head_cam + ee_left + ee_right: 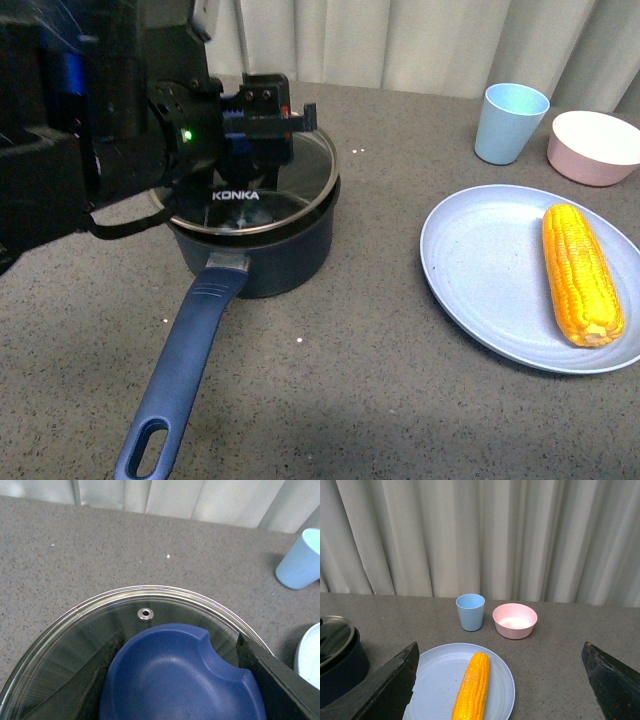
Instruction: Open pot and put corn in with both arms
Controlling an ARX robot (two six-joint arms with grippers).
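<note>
Blue knob (pixel 175 680) of the glass lid (pixel 250 205) fills the bottom of the left wrist view, and the left gripper (pixel 177 647) has its jaws pressed up against it on both sides, so that one looks clamped onto the knob. The lid covers the mouth of the pot (pixel 290 260), maybe a bit tilted; can't tell if it's resting fully on the rim or just off it. The pot's long blue handle (pixel 185 360) sticks out toward the front camera, oval hole at the near end.

Over on the other side, the right gripper (pixel 500 647) hangs above the desk (pixel 380 400) with its jaws spread wide and nothing between them. Below it is the corn (pixel 580 290), lying on a light blue plate (pixel 480 270), well apart from the pot and off to its right. Just past the plate there's a light blue cup (pixel 510 122) and a pink bowl (pixel 595 148) side by side, with a pale curtain (pixel 480 535) behind everything.
</note>
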